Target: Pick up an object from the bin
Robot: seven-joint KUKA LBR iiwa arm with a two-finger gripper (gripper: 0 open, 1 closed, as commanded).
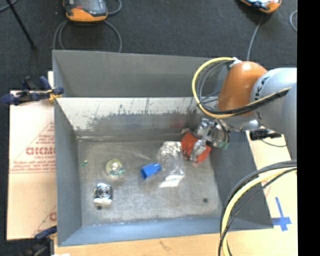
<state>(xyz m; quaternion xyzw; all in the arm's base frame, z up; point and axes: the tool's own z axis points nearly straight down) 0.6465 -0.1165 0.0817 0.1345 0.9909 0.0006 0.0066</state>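
The arm [280,95] is a rounded silver-grey shell. Its wrist carries a glossy, dome-shaped orange cover [237,90]. Yellow and black cables [195,85] loop around that cover. Just below the cover, the small gripper [205,137] is metallic grey with a green fleck.

No legible text or labels

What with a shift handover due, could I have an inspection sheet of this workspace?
Surface: grey metal bin, floor scuffed, back wall streaked.
Job's things: red crumpled thing at the right back, beneath the end effector.
Clutter: clear plastic wrapper, blue block, clear round ball, silver metal piece, spread over the floor.
Grippers: end effector low at the red thing; whether it holds it cannot be told.
Cables: yellow-black cable looped beside the orange wrist cover.
Surroundings: orange-and-black device on dark floor.
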